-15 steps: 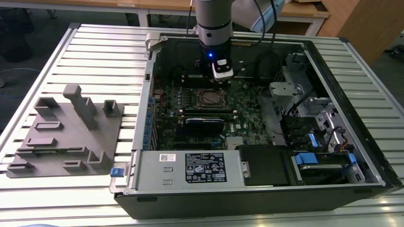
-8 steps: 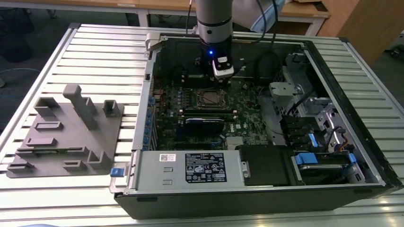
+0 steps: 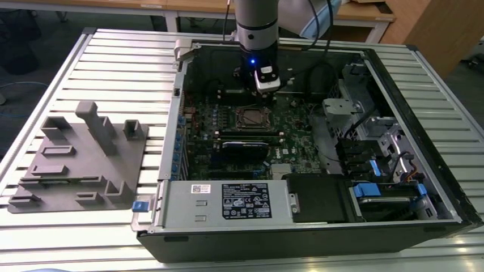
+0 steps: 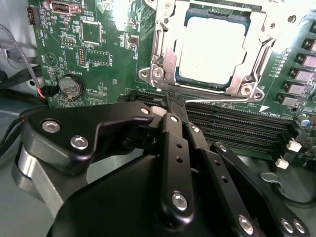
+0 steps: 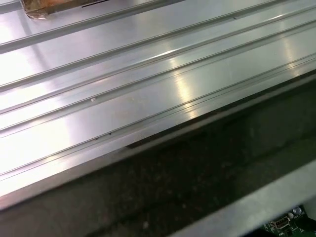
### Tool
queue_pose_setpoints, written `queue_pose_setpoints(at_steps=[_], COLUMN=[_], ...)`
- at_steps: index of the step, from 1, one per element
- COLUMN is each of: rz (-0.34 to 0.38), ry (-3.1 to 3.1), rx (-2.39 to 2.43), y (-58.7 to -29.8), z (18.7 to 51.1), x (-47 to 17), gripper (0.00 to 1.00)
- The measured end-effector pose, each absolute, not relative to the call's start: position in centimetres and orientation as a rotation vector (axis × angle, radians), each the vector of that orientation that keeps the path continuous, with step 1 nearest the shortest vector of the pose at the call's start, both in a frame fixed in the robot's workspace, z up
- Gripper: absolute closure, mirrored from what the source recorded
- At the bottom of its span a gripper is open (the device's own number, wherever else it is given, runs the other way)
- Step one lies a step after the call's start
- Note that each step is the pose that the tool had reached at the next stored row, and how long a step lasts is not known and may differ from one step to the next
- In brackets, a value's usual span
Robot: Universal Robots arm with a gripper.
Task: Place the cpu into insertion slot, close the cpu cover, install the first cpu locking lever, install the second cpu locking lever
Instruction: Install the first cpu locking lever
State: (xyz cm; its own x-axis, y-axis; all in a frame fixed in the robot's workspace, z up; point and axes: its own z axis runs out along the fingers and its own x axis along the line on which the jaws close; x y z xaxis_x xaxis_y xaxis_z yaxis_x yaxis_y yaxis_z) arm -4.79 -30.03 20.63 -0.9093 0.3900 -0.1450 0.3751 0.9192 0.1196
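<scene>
The cpu [image 4: 212, 47] lies flat in the insertion slot [image 4: 154, 73], its silver top showing through the cut-out of the cpu cover [image 4: 163, 34], which lies down over it. A thin wire locking lever [image 4: 222, 99] runs along the socket's edge nearest the gripper. My gripper [image 4: 171, 100] is shut, its black fingertips pressed together just beside that lever, with nothing visible between them. In the exterior view the gripper [image 3: 255, 90] hangs inside the open computer case, just beyond the far side of the socket [image 3: 253, 118].
Long black memory slots [image 4: 237, 123] run between gripper and socket. A coin battery [image 4: 70, 86] sits on the green board. The case's power supply [image 3: 219, 201] is in front and drive bays [image 3: 378, 147] at the exterior view's right. A grey fixture block [image 3: 76, 158] lies on the ribbed table [image 5: 123, 98].
</scene>
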Motion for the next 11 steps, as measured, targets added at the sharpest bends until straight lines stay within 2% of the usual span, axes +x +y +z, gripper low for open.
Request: queue_pose_setpoints(at_steps=[11], rz=[0.154], ry=[2.912], rx=[0.587], y=[-29.99], z=[20.63], x=[-4.92], gripper=[0.89])
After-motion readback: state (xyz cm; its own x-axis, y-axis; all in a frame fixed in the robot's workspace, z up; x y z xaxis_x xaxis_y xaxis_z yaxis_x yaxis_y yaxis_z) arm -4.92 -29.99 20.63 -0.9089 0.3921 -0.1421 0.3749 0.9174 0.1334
